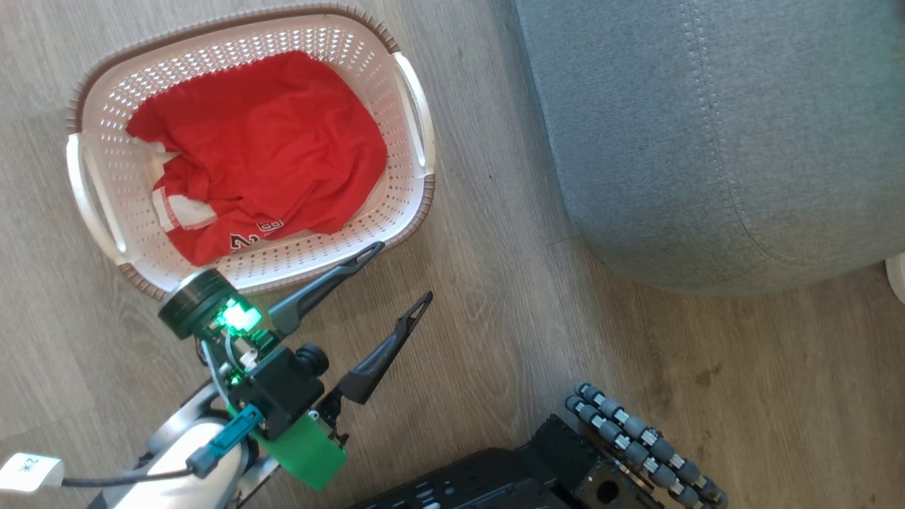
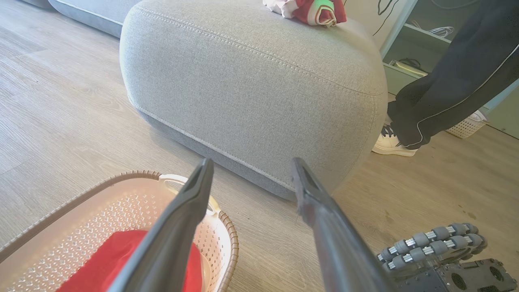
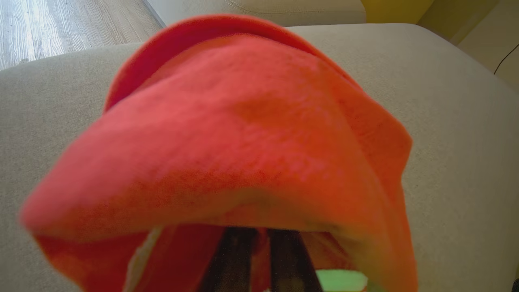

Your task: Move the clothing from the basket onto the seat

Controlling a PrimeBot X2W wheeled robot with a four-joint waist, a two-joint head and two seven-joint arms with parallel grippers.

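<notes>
Pale wood-grain floor (image 1: 495, 332) fills the head view, with the basket (image 1: 417, 205) at upper left and the grey seat (image 1: 707, 141) at upper right, the two well apart. The clothing (image 1: 269, 141) lies crumpled in the basket, red with white trim and a bit of printed lettering towards the near rim. The left claw (image 1: 403, 271) hovers just beside that near rim with its fingers spread wide and nothing between them.

From the left wrist view, the same spread fingers point over the basket's corner towards the rounded side of the seat. A bundle of red and white cloth (image 2: 312, 10) sits on the seat's top. A person's dark trouser leg (image 2: 446, 81) and pale shoe (image 2: 391, 144) stand beyond the seat.

Looking along the right wrist view, the right claw (image 3: 257, 263) has its dark fingers pressed together under a red garment (image 3: 243, 134), which drapes over them above the seat cushion. It looks pinched rather than merely resting.

The fabric should be light, limp and easily bunched, so it will sag and trail from any single grip point. A raised fold or ridge near the middle of the pile looks the best place to pinch. The thin edge risks slipping out or catching on the perforated wall.
</notes>
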